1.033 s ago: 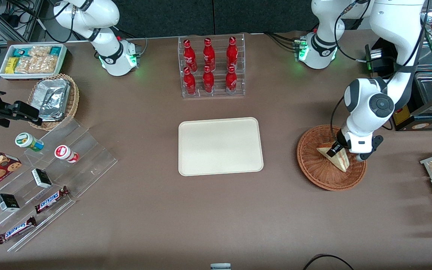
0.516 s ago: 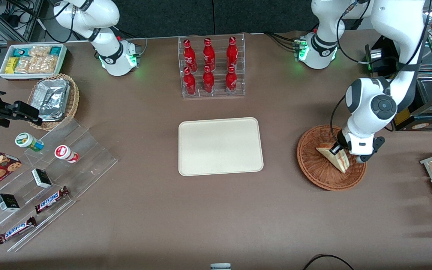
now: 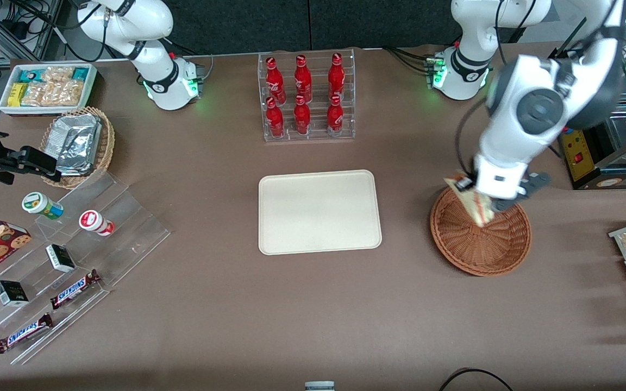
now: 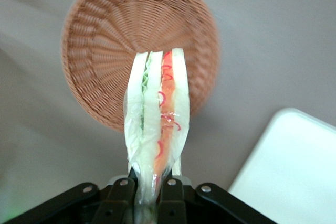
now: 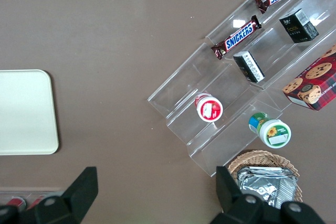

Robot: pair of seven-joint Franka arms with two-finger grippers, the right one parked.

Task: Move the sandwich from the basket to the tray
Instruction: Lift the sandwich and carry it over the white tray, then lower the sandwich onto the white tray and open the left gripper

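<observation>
The sandwich (image 4: 157, 119) is a pale white wedge in clear wrap, with a green strip and an orange-red strip running down its cut edge. The gripper (image 4: 151, 190) is clamped on its narrow end, holding it up in the air above the basket (image 3: 480, 239), over the rim that's farther from the front camera. The basket itself is a round reddish-brown wicker bowl with nothing in it. From the front the arm's wrist covers part of the sandwich (image 3: 473, 200), so only the tip and one edge stick out. The fingers (image 4: 122, 198) only show partway in the wrist view. The tray (image 3: 319, 212) sits flat and bare toward the parked arm's end, with open brown table (image 3: 405, 217) between it and the basket.
</observation>
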